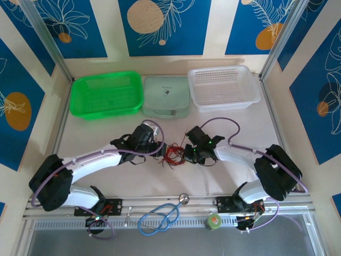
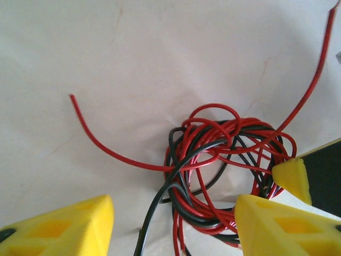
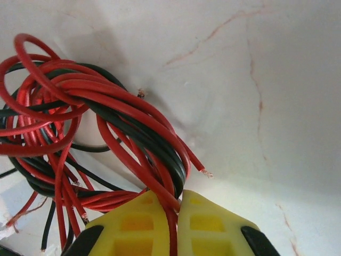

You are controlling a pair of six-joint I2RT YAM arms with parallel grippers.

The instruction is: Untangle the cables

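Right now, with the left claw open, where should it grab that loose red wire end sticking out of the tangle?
Pinch the loose red wire mid-length, where it lies alone on the table, coming straight down from above. There it curves clear of the tangle, so the left claw probably catches one strand.

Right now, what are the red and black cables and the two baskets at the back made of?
The cables look like thin wire in a smooth, slightly shiny plastic coating; bare strands, probably metal, show at a cut end. The green basket looks like moulded plastic, going by its bright, even colour and rounded rim. The white basket seems to be plastic too, with a grid of holes.
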